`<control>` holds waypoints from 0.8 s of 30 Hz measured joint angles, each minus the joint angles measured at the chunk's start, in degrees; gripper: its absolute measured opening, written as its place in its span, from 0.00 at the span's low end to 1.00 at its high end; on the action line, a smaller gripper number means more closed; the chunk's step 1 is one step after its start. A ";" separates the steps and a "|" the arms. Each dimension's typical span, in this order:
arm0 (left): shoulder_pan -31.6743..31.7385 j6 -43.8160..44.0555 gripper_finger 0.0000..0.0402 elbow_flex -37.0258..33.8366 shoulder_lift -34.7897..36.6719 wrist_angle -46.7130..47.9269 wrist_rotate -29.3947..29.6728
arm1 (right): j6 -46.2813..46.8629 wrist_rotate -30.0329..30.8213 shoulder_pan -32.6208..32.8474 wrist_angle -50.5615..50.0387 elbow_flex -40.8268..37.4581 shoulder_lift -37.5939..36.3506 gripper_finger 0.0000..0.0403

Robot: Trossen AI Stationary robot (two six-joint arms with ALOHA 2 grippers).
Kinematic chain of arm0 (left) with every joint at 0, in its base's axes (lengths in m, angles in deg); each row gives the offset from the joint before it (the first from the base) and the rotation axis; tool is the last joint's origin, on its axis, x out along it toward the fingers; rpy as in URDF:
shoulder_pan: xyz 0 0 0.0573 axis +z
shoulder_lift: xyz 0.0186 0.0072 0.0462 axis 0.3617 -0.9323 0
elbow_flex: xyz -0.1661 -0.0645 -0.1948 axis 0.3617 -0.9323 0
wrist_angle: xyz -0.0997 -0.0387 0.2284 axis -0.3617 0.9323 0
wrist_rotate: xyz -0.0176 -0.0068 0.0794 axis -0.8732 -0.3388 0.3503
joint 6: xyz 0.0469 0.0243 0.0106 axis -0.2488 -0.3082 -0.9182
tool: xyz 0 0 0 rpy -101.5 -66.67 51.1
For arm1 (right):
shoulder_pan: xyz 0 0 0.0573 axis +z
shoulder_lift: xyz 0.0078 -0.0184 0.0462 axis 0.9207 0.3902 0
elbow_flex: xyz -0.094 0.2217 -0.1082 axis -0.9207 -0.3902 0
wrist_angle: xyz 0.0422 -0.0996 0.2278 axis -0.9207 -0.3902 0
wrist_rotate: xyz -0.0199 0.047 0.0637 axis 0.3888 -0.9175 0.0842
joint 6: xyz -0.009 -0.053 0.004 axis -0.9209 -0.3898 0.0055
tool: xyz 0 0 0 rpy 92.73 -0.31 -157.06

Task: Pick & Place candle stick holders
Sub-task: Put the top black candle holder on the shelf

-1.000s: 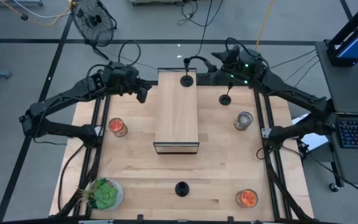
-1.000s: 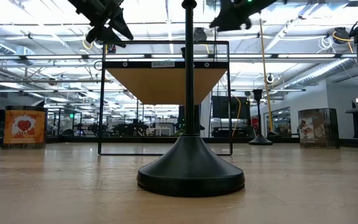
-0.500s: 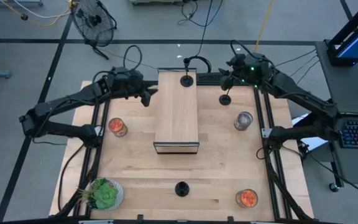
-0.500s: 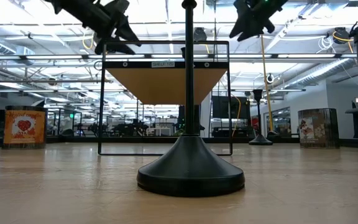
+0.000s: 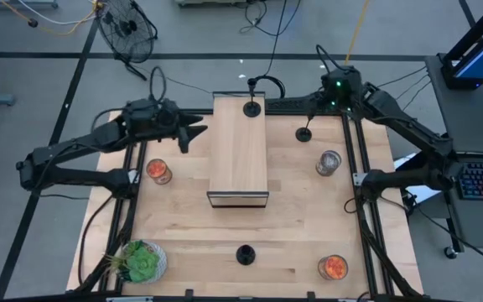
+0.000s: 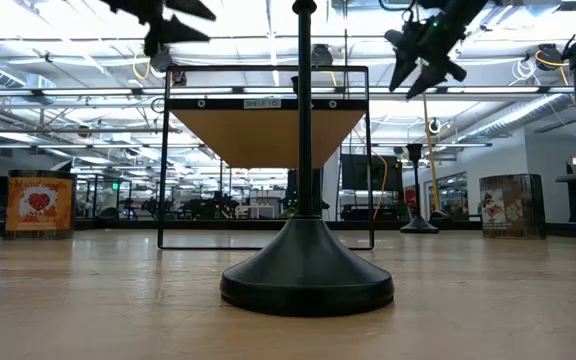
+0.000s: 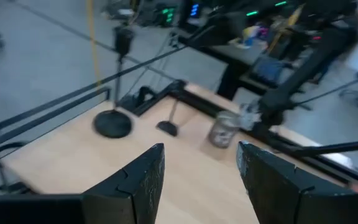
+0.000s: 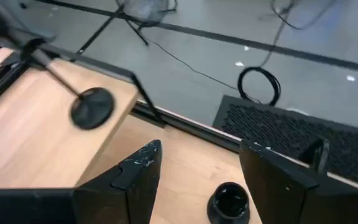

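Observation:
Three black candle stick holders show. One (image 5: 252, 107) stands on the far end of the raised wooden shelf (image 5: 238, 159). A second (image 5: 305, 132) stands on the table right of the shelf, and a third (image 5: 244, 254) stands near the front edge. My left gripper (image 5: 193, 132) hovers open, nearly level, off the shelf's far left corner. In its wrist view (image 7: 197, 168) it faces the shelf's holder (image 7: 112, 121). My right gripper (image 5: 324, 94) hangs open high over the far right corner, tipped down, with the second holder (image 8: 229, 202) below it.
A clear glass jar (image 5: 329, 162) stands right of the shelf. Jars with orange contents stand at the left (image 5: 158, 171) and front right (image 5: 333, 267). A potted green plant (image 5: 141, 262) sits at the front left corner. Black frame rails run along both table sides.
My left gripper has shifted only a little and tipped up from pointing down to nearly level. My right gripper has gone toward the right edge and down a little, rolling and tipping its fingers downward. The holders have stayed in place.

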 joint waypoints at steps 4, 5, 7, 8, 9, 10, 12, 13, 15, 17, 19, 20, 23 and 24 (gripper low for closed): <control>-3.52 -0.49 0.52 0.00 2.38 0.18 0.27 | 2.26 -1.26 -1.90 -0.26 0.00 2.63 0.52; -4.51 -0.68 0.52 0.00 2.70 0.25 0.80 | 2.72 -1.28 -2.26 -0.49 0.00 3.30 0.52; -6.64 -0.86 0.52 0.00 3.07 0.36 2.55 | 3.63 -1.77 -2.99 -1.54 0.00 4.78 0.52; -7.73 -0.83 0.52 0.00 3.07 0.53 3.67 | 4.37 -2.77 -3.38 -2.28 0.00 5.43 0.52; -8.90 -0.77 0.52 0.00 3.06 0.87 4.92 | 5.22 -3.77 -3.77 -3.12 0.00 6.03 0.52; -9.97 -0.40 0.52 0.00 3.05 1.57 6.25 | 6.02 -4.49 -4.14 -4.14 0.00 6.52 0.52; -12.15 0.10 0.52 0.00 3.03 2.59 8.90 | 6.36 -5.51 -4.61 -5.31 0.00 7.16 0.52; -13.19 0.53 0.52 -0.09 3.03 2.62 10.03 | 6.36 -5.59 -4.83 -5.66 0.00 7.38 0.52; -14.95 1.10 0.52 -0.96 3.27 2.08 12.37 | 6.20 -5.54 -5.20 -6.15 0.00 7.51 0.52; -16.37 1.67 0.52 -2.79 4.02 0.93 14.66 | 6.10 -5.58 -5.30 -6.18 0.00 7.47 0.52; -17.29 2.82 0.52 -5.11 5.16 -1.54 16.26 | 6.07 -5.44 -5.31 -7.08 0.00 7.47 0.52; -17.51 3.38 0.52 -6.53 5.90 -2.46 16.74 | 6.04 -5.40 -5.31 -7.93 0.00 7.47 0.52; -17.75 4.48 0.52 -10.38 8.08 -5.59 17.03 | 5.97 -5.32 -5.31 -10.00 0.00 7.47 0.52; -17.75 4.53 0.52 -11.30 8.89 -6.05 17.05 | 6.09 -5.29 -5.31 -10.73 0.00 7.47 0.52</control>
